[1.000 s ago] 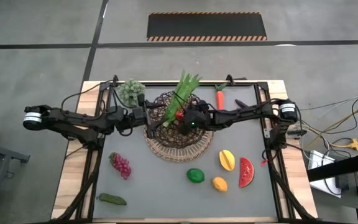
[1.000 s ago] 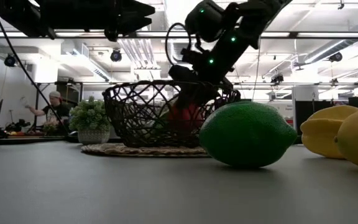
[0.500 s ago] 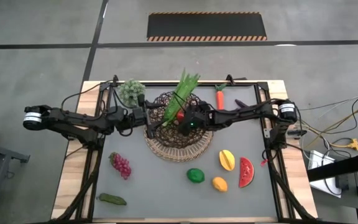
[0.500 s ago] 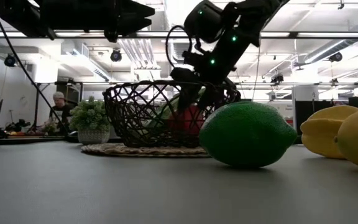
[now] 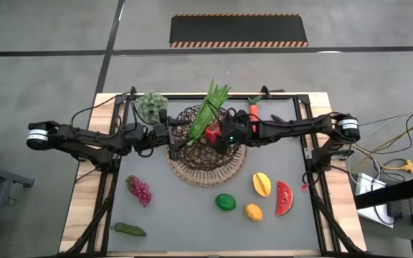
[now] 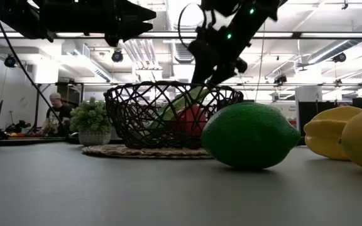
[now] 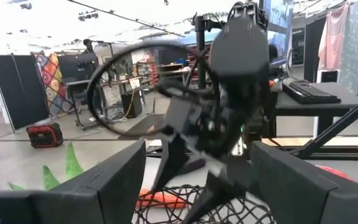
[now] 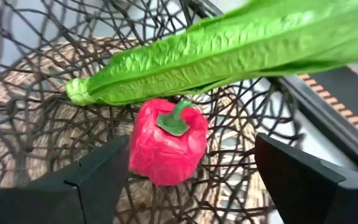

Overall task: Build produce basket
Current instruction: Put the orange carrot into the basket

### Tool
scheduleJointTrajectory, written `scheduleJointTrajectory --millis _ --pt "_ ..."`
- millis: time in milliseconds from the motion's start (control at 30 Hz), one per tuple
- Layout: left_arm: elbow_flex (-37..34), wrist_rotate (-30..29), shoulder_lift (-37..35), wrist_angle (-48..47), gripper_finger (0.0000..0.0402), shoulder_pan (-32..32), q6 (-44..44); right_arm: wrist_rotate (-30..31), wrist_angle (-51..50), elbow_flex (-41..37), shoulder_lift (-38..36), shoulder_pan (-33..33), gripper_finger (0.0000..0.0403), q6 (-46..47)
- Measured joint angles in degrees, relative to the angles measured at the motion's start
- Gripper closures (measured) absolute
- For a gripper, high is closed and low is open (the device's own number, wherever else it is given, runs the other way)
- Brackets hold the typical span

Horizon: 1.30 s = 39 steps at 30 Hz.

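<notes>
A round wire basket (image 5: 205, 147) sits mid-worktop (image 5: 178, 215), holding a red pepper (image 8: 166, 142) beside long green leaves (image 8: 229, 50). The right gripper (image 8: 191, 180) hangs above the pepper, fingers spread, released. The left gripper (image 7: 197, 180) waits beside the basket, fingers apart.

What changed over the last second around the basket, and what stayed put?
The right hand has let go of the red pepper, which now lies in the basket beside the long green leaves. That hand, open, has lifted and pulled back toward the basket's right side. The left hand stayed at the basket's left edge. The lime, grapes and carrot did not move.
</notes>
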Motion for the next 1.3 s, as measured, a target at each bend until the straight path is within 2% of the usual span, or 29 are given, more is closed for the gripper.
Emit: scheduleJointTrajectory --millis 100,200,400,533,733,867,1067,1300 --pt "0.0 0.6 0.0 -0.3 0.0130 -0.4 -1.5 -0.1 -2.0 0.0 -2.0 0.0 0.0093 -1.8" --pt "0.0 0.9 0.0 -0.7 0.0130 -1.2 -3.0 -0.8 -3.0 -0.2 -3.3 0.0 0.0138 -3.6" --pt "0.0 1.0 0.0 -0.7 0.0130 -3.5 -4.4 -8.2 1.7 -0.8 -1.2 -1.4 0.0284 -7.9" --pt "0.0 1.2 0.0 -0.3 0.0130 -5.3 -4.4 -8.7 5.9 -0.9 2.7 -2.1 0.0377 -10.1" --pt "0.0 1.2 0.0 -0.3 0.0130 -7.3 -4.5 -8.6 4.5 0.1 3.3 -2.3 0.0392 -10.5" --pt "0.0 1.2 0.0 -1.4 0.0130 -8.3 -6.8 -8.6 3.2 0.5 -0.2 -1.3 0.0394 -9.9" --pt "0.0 1.2 0.0 -4.2 0.0130 -11.7 -16.1 -8.4 3.0 -0.6 -7.3 2.2 0.0394 -10.9" --pt "0.6 0.9 0.1 -4.8 0.0130 -19.0 -16.6 1.4 1.0 -4.6 -15.7 4.2 0.0394 -7.4"
